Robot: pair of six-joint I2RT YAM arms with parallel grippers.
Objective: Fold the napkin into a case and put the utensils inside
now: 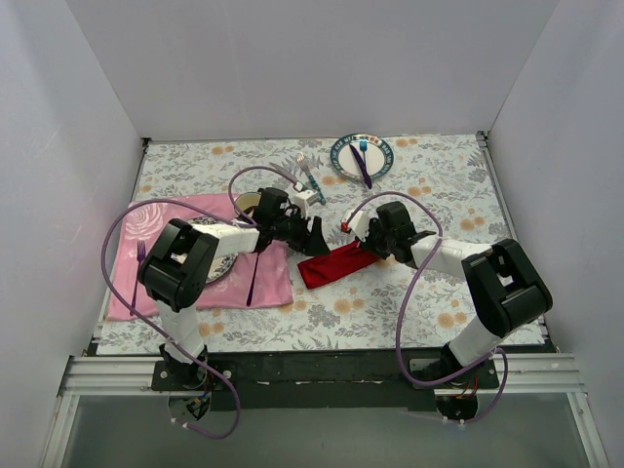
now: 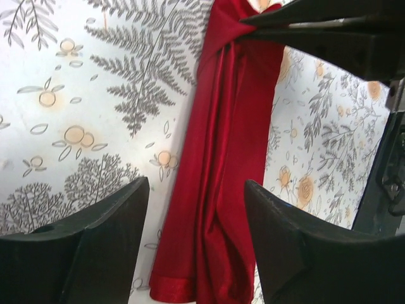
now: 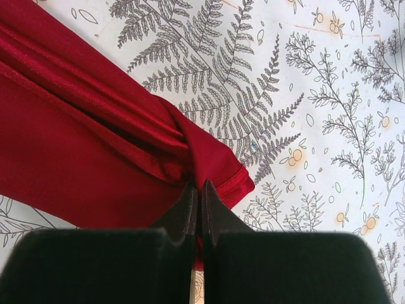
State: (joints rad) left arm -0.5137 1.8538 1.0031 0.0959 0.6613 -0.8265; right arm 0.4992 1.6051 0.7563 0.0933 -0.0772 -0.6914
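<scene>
White walls (image 1: pixel 292 58) close in the table (image 1: pixel 439 195) on three sides. Its flowered cover is flat, with free room to the right of centre. A pink mat (image 1: pixel 195 210) fills the left side.

The napkin (image 1: pixel 336 265) lies mid-table, just right of the mat. It is bunched into a narrow strip, not yet a case, and its long axis runs from near-left to far-right between the two arms.

The right gripper (image 3: pixel 197 190) is clamped tight on the strip's far-right corner. The left gripper (image 2: pixel 193 209) sits over the opposite end with its jaws spread to either side of the cloth, gripping nothing. In its wrist view the strip runs straight away from it toward the right gripper's pinch.

The left gripper looks best placed to retake that loose end.

The utensils (image 1: pixel 310 175) lie at the far side, just beyond the left gripper and right beside a plate (image 1: pixel 382 156).
</scene>
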